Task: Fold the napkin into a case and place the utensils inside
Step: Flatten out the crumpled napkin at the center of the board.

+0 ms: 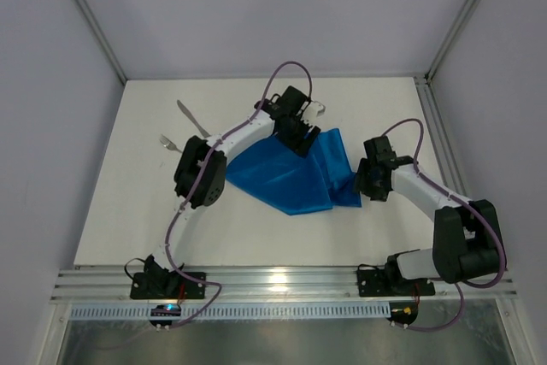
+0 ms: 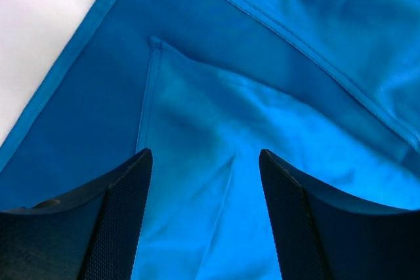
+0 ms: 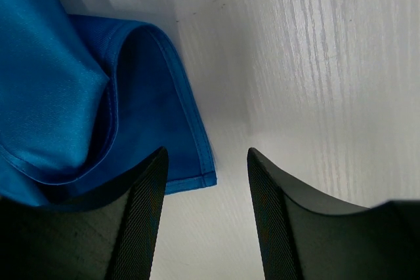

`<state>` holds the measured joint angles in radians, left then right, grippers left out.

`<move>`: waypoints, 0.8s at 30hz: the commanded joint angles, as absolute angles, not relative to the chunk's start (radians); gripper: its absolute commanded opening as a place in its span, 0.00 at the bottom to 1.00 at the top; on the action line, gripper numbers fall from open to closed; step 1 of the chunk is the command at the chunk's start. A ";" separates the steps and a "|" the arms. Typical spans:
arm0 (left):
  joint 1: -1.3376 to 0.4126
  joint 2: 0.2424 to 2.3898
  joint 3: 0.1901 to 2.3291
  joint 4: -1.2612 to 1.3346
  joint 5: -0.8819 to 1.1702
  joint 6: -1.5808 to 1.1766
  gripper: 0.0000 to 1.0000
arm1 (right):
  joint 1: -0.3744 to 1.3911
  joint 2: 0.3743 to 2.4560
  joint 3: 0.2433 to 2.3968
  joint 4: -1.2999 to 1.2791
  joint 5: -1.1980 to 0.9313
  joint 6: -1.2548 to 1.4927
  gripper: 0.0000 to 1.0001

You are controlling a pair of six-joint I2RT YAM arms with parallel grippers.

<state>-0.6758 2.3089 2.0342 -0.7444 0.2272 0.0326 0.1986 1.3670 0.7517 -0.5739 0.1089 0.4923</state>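
Blue cloth with a slight sheen: the napkin (image 1: 295,179) lies mid-table, partly folded into an uneven wedge, with doubled layers on its right side. Not yet a case.

Left gripper (image 2: 205,221) hovers over the far part of the cloth. Its fingers are apart, with nothing between them but fabric below. A hemmed inner corner (image 2: 155,42) shows just ahead of it.

Right gripper (image 3: 205,218) is at the napkin's right edge, fingers apart, mostly over bare table (image 3: 328,63). The rolled hem corner (image 3: 205,176) lies just beside its cloth-side finger.

Knife (image 1: 193,118) and fork (image 1: 171,144) lie far-left, well apart from the cloth, untouched.

Handling, as judged:
- The cloth looks light, limp and probably slippery. Layers will likely slide over each other, and a fold may not hold on its own.
- Best pinched at hems or corners, where the stitched edge gives some bite. At the loose right corner, take care which layer is caught.
- The cutlery is thin and lies flat to the table, so it may be hard to get under and may skate when nudged.
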 commanded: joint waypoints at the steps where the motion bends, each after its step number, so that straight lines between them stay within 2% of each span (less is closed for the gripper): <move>1: -0.676 2.353 2.138 -0.678 0.193 -0.064 0.69 | 0.212 1.330 0.720 -0.499 0.087 0.543 0.55; 11: -0.695 2.483 2.256 -0.693 0.189 -0.095 0.70 | 0.238 1.364 0.644 -0.436 0.068 0.565 0.55; 15: -0.696 2.516 2.276 -0.703 0.193 -0.109 0.68 | 0.244 1.384 0.637 -0.416 0.061 0.565 0.47; 17: -0.699 2.523 2.276 -0.706 0.195 -0.106 0.62 | 0.244 1.391 0.631 -0.402 0.057 0.565 0.40; 18: -0.703 2.529 2.276 -0.715 0.198 -0.103 0.58 | 0.244 1.393 0.627 -0.391 0.055 0.563 0.32; 20: -0.706 2.531 2.273 -0.730 0.213 -0.098 0.44 | 0.245 1.391 0.620 -0.379 0.034 0.564 0.23; 21: -0.706 2.533 2.266 -0.742 0.218 -0.094 0.37 | 0.245 1.390 0.618 -0.368 0.026 0.563 0.14; 22: -0.706 2.523 2.260 -0.745 0.216 -0.091 0.18 | 0.245 1.385 0.617 -0.367 0.017 0.561 0.09; 23: -0.704 2.516 2.250 -0.747 0.215 -0.089 0.09 | 0.244 1.381 0.620 -0.364 0.015 0.561 0.04; 24: -0.704 2.504 2.231 -0.744 0.215 -0.087 0.00 | 0.245 1.375 0.623 -0.364 0.015 0.558 0.04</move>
<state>-0.6960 2.5195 2.2421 -0.7338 0.2020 -0.0978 0.2363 1.3682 0.6418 -0.3824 0.0444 0.5518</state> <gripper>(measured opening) 0.068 0.054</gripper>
